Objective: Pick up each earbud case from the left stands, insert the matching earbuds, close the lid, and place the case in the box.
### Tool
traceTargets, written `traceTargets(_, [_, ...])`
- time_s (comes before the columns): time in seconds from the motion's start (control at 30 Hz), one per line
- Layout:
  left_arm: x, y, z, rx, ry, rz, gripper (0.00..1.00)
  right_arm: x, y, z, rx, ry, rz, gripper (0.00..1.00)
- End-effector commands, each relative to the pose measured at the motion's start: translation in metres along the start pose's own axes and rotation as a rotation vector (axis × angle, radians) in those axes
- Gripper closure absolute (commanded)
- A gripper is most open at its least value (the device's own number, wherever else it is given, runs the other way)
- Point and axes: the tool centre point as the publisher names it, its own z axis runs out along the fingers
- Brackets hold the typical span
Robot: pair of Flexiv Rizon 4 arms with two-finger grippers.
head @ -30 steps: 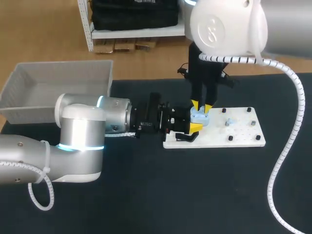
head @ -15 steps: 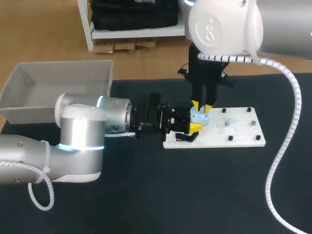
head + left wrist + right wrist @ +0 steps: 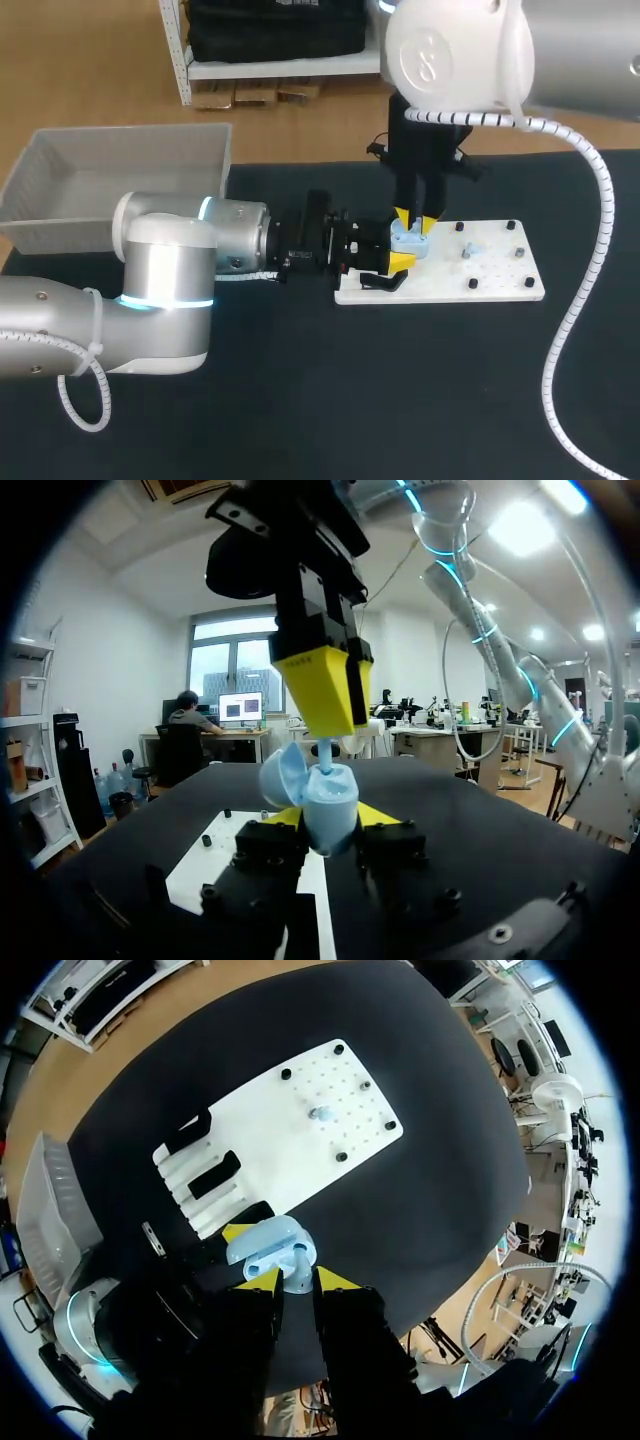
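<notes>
A light blue earbud case (image 3: 330, 802) stands with its lid (image 3: 283, 776) swung open, and my left gripper (image 3: 330, 820) is shut on its body from both sides. In the head view this case (image 3: 408, 243) hangs over the left end of the white board (image 3: 495, 285). My right gripper (image 3: 413, 220) comes straight down onto it, shut on a small light blue earbud (image 3: 322, 750) whose stem reaches into the open case. From the right wrist, that gripper (image 3: 298, 1276) sits right above the case (image 3: 265, 1244). Another light blue earbud (image 3: 472, 248) rests on the board.
A pale plastic box (image 3: 120, 180) stands at the table's back left. The board carries several black pegs and black stands (image 3: 215, 1175) at its left end. Black table surface surrounds the board.
</notes>
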Motion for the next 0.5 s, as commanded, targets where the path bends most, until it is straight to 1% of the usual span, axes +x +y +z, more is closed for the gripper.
traceTargets(0.03, [0.0005, -0.0016, 0.0006, -0.008, -0.001, 0.003, 1.00, -0.0017, 0.0007, 0.0004, 0.003, 0.003, 0.000, 1.00])
traceTargets(0.5, [0.0005, -0.0016, 0.0006, -0.008, -0.001, 0.003, 1.00, -0.0048, 0.0028, 0.0072, 0.002, 0.015, -0.001, 1.00])
